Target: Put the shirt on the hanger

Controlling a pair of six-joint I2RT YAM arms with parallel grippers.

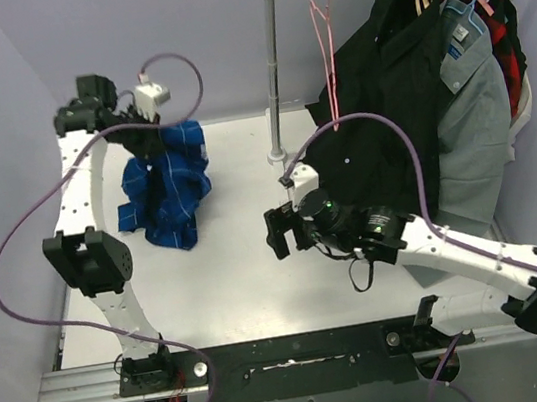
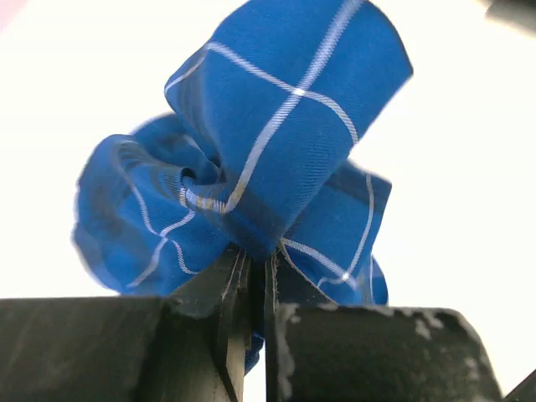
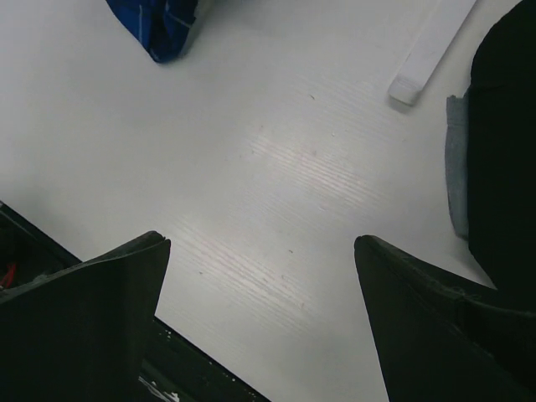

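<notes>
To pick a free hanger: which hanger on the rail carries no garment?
The thin pink hanger, hanging bare beside the post; the others carry garments.

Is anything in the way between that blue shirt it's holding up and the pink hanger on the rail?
Yes: the rack's upright pole stands between the shirt, pinched in the left gripper, and the pink hanger. A black garment hangs right beside the hanger.

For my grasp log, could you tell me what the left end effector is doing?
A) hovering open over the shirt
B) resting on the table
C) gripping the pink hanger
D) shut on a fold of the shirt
D: the left end effector is clamped on bunched fabric of the shirt, which hangs from it.
</notes>
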